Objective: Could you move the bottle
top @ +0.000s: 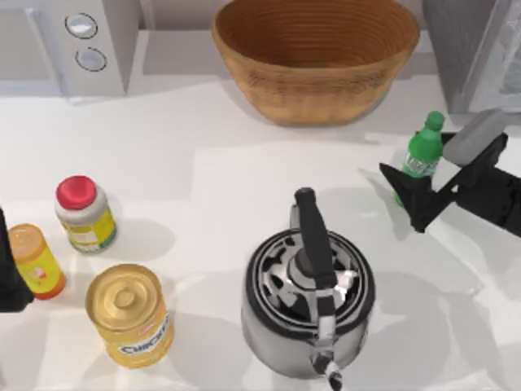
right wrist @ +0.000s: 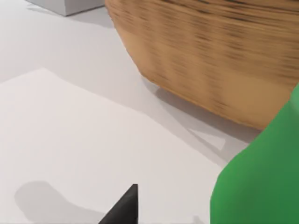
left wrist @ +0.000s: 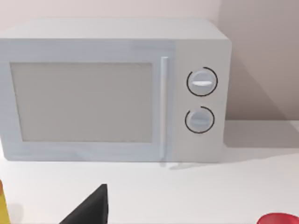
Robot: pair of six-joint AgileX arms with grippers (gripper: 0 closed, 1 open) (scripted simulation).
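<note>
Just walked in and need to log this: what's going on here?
The right hand is at the green bottle, which stands upright on the table's right side near the wicker basket. Its fingers flank the bottle; whether they grip it can't be told. The left arm sits parked at the left edge.

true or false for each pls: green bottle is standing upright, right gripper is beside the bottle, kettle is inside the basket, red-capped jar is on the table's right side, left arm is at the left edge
1. The bottle stands upright. True.
2. The right gripper is at the bottle, its dark fingers reaching around its base. True.
3. The kettle sits inside the basket. False: it stands on the table in front of the basket.
4. The red-capped jar is on the table's right side. False: it is on the left, near the orange bottle.
5. The left arm is at the left edge. True.
</note>
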